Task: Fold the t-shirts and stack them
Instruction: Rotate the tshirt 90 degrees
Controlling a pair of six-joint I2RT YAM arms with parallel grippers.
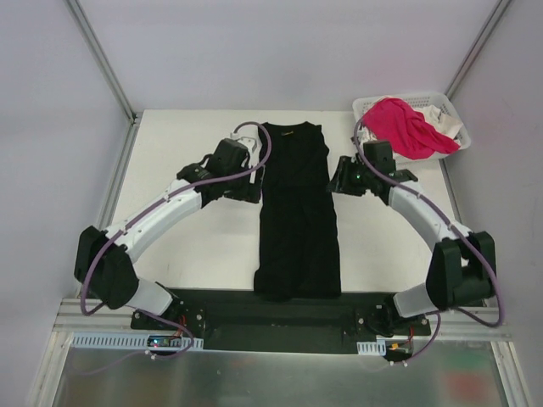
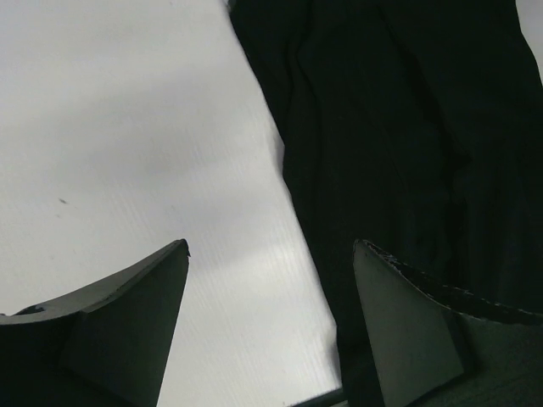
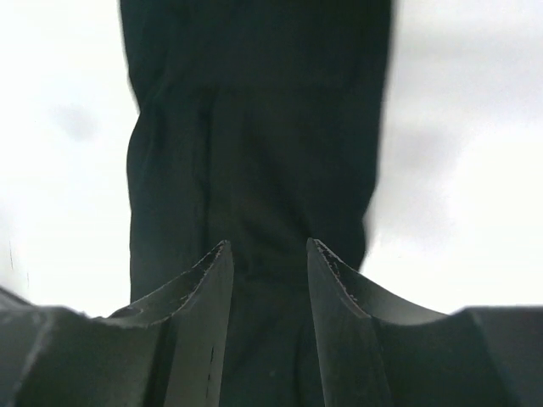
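At the near edge of the worktop [image 1: 170,144], the two arms reach in from either side toward a black t-shirt [image 1: 297,212], which lies along the middle of the surface as a long, narrow strip with its collar at the far end and its hem close to the arm bases. Its sides appear to be folded in, and no print shows on the upper face. The left claw [image 1: 250,192] hovers at the garment's left edge with its jaws spread wide and empty; its wrist view shows bare surface under one finger and dark cloth under the other. The right claw [image 1: 338,182], at the opposite edge, has its jaws partly parted, with nothing visibly pinched between them. A pink t-shirt [image 1: 407,127] and a white t-shirt [image 1: 447,129] lie crumpled together in the white basket [image 1: 424,95] at the far right corner. By this reading the job is in its early part: the first shirt is narrowed lengthwise but not yet folded end to end, two shirts are untouched, and no stack exists.
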